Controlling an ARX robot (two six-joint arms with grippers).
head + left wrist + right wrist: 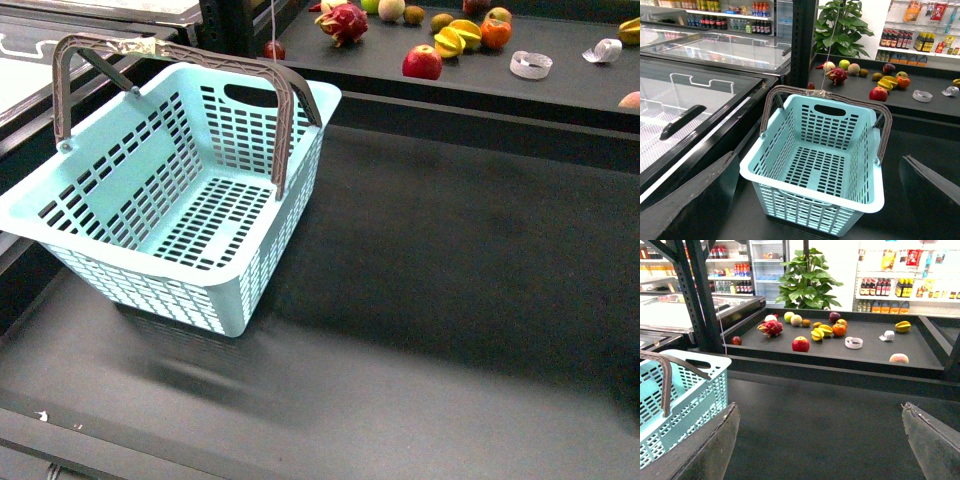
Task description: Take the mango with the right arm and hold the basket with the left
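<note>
The basket [150, 290] stands on the dark counter [450, 260] on the robot's left, just beside a glass-topped freezer [690, 95]. Its slotted floor is bare, and both grey-brown handles [285, 130] stand upright, one with tape on its top bar.

Beyond a raised ledge a dark tray [565, 85] holds the fruit, well apart from the basket. The mango [466, 30] appears to be the yellow-orange oval there, though it is small and hard to tell from a ridged yellow fruit [449, 43] touching it. A round orange [495, 34] sits just beside it on the other side. A red apple [422, 62] lies nearer the robot, between the mango and the ledge. A pink dragon fruit [343, 22] lies further left and a white tape roll [530, 65] further right. The mango's long axis seems to run roughly across the tray, side to side in the front view; which end points where cannot be told.

The left gripper [818, 156] has its fingers spread wide, nothing between them, with the basket just ahead. The right gripper [820, 407] is likewise spread and holds nothing, facing the tray
</note>
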